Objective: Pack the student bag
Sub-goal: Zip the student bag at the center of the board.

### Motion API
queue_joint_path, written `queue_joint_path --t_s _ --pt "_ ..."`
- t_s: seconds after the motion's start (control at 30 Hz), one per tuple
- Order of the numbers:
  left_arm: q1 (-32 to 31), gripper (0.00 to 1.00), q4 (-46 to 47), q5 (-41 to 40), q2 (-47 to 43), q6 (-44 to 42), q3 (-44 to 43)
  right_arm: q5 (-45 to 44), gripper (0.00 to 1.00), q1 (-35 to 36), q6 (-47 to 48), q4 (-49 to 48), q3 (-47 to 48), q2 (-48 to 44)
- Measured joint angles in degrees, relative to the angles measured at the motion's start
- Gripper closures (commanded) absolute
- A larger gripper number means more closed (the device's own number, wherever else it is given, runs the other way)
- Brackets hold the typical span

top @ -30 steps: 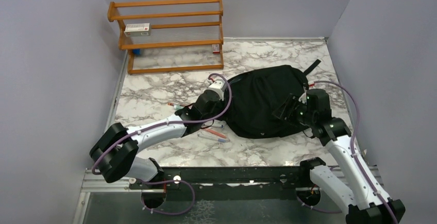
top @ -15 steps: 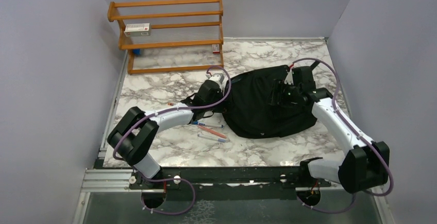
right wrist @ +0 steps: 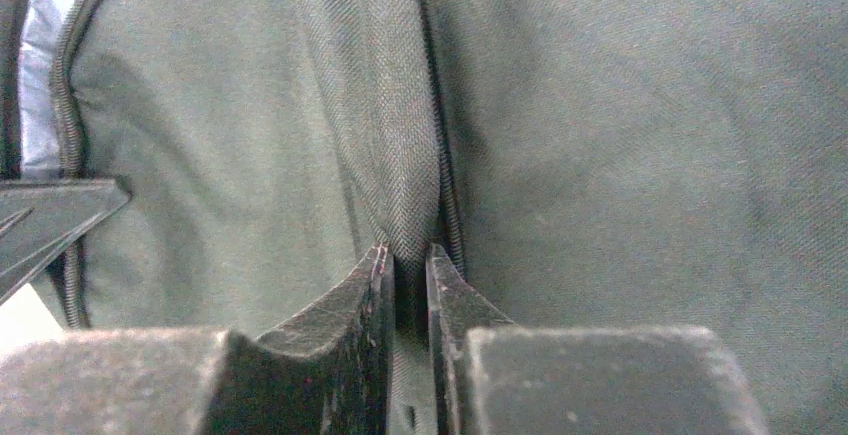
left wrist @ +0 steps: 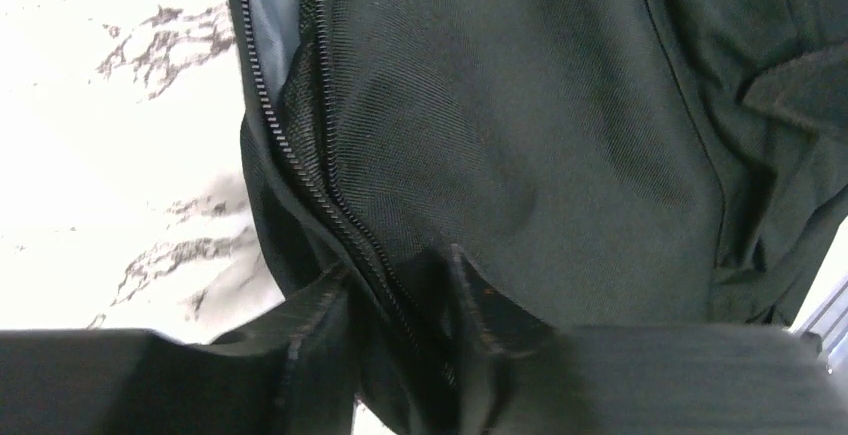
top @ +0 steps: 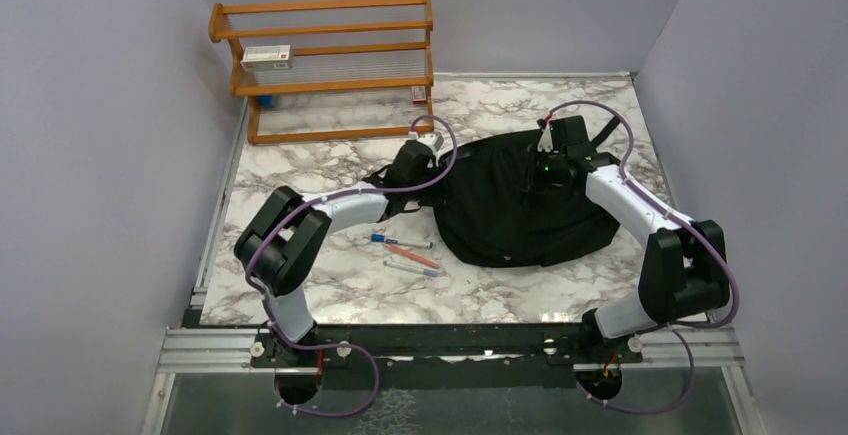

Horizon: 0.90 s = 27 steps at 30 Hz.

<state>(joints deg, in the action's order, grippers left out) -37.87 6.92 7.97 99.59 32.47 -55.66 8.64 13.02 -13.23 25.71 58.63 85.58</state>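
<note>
The student bag (top: 510,210), a large black backpack, lies flat in the middle of the marble table. My left gripper (top: 424,158) is at its left rim. In the left wrist view the zipper (left wrist: 300,170) and the fabric edge run between the fingers of that gripper (left wrist: 400,290), which are closed onto them. My right gripper (top: 547,168) rests on the bag's far top. Its jaws (right wrist: 410,265) pinch a fold of the bag's fabric.
Three pens (top: 405,253) lie on the table just left of the bag's near side. A wooden shelf (top: 330,65) stands at the back left with a small box (top: 266,54) on it. Grey walls close in both sides.
Both arms have reached farther out to the bag. The right gripper went farther back over the bag and down onto it. Both jaws have closed in onto fabric.
</note>
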Motion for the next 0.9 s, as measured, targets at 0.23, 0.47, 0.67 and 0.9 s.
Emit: queue_joint_path --t_s 0.23,0.47,0.67,0.9 --pt "0.61 0.81 -2.97 1.46 6.29 -2.78 -9.53 -0.66 0.99 0.00 0.02 -2.56 -5.16 -5.35" --pt "0.74 0.90 -3.28 1.97 7.78 -3.98 -11.43 -1.55 0.99 -0.04 -0.04 -2.38 -7.91 -10.78" --pt "1.40 0.93 -3.78 2.10 7.80 -4.74 -11.65 -1.92 0.95 -0.04 -0.22 -1.42 -8.13 -14.03" --pt "2.43 0.67 -5.77 2.99 8.59 -5.81 -15.78 -2.51 0.63 -0.04 -0.46 1.84 -8.13 -16.83"
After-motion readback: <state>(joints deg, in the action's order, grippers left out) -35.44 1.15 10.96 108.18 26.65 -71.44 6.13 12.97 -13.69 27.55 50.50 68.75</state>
